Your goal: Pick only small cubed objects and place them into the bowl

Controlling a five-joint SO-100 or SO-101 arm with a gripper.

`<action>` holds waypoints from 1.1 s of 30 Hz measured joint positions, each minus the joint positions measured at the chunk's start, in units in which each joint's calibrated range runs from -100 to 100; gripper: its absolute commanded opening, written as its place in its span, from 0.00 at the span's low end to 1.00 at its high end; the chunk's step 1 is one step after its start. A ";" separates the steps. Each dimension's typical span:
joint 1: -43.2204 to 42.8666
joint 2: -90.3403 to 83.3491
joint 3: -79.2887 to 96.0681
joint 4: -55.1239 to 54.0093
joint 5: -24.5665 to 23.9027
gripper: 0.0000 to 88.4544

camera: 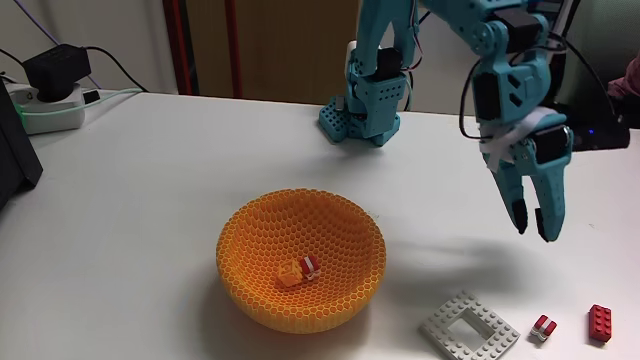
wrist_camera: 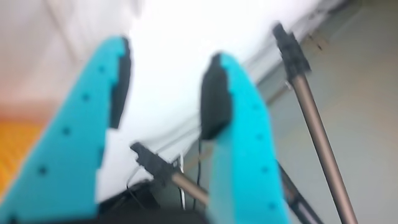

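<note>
The orange honeycomb bowl (camera: 262, 300) sits at the middle front of the white table in the fixed view. Inside it lie a yellow-orange cube (camera: 288, 276) and a red-and-white striped cube (camera: 309, 265). Another red-and-white striped cube (camera: 543, 326) rests on the table at the front right. My teal gripper (camera: 534, 230) hangs in the air to the right of the bowl, above and behind that cube, pointing down. In the blurred wrist view the gripper (wrist_camera: 169, 59) is open with nothing between its black pads (wrist_camera: 214, 99). A sliver of the bowl (wrist_camera: 12, 149) shows at the left edge.
A flat white square frame plate (camera: 468, 326) lies left of the loose cube and a longer red brick (camera: 600, 323) to its right. The arm's base (camera: 362, 105) stands at the back. A white power strip with a black plug (camera: 48, 95) sits at the back left.
</note>
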 measured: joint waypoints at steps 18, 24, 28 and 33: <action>-0.77 28.63 -23.65 -2.55 -3.52 0.23; -0.10 32.46 -25.91 -3.44 -3.32 0.23; 0.87 34.24 -27.49 -3.77 -2.69 0.23; 2.03 36.60 -29.75 -3.77 -2.10 0.23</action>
